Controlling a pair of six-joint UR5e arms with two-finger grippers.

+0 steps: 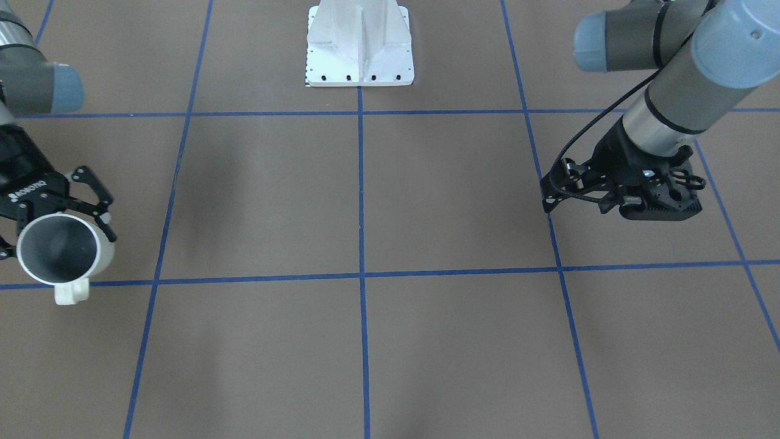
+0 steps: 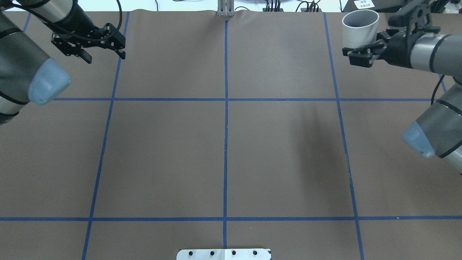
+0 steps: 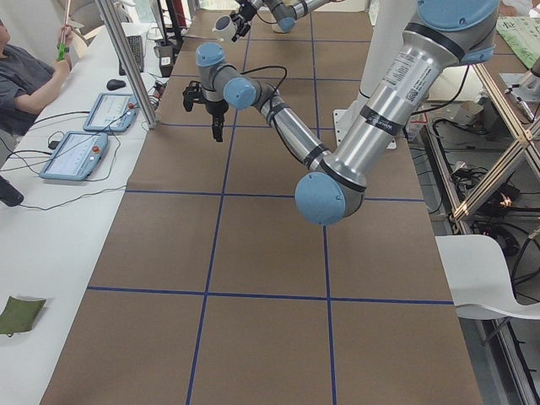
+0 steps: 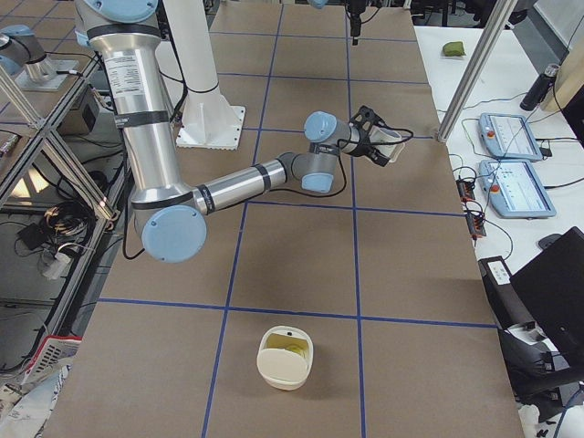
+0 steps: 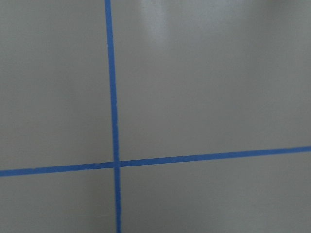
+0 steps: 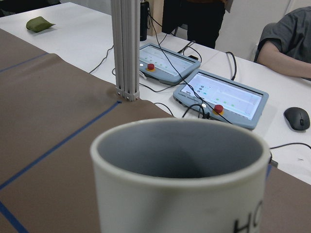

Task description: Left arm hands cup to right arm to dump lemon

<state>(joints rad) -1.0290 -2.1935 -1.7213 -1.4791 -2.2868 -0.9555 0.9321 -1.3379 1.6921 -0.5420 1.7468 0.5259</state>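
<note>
Over the far-right table [image 2: 162, 155] my right fingers [image 2: 359, 57] clamp the cup [image 2: 359, 30] upright (left fingers [image 2: 86, 55] apart, well away left).

Left pincer [image 3: 207, 114] over brown table [image 3: 253, 245], cup [image 3: 224, 24] far behind

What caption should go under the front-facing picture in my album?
Right gripper holds the cup, mouth up, while the open left gripper hangs empty opposite.
</note>
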